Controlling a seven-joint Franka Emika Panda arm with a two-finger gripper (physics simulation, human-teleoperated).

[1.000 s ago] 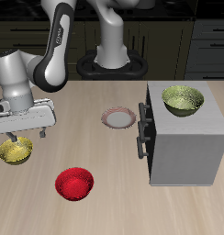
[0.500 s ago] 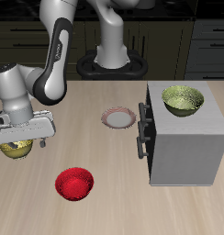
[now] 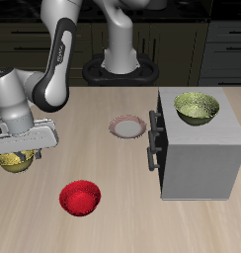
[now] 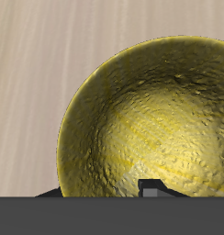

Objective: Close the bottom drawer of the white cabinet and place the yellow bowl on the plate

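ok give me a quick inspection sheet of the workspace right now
surface: wooden table, bare between items
job's things: yellow bowl under the gripper, not on the plate; white cabinet, its drawers look shut
clutter: red bowl near front edge; paler bowl on cabinet top
grippers: gripper low over yellow bowl, jaw state unclear
cables: nothing seen
surroundings: dark cabinets behind the table

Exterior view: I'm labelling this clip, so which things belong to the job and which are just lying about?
Job:
- yellow bowl, under the claw
- plate
- cabinet
- bottom drawer

Lying about:
- red bowl
- greenish bowl on the cabinet top
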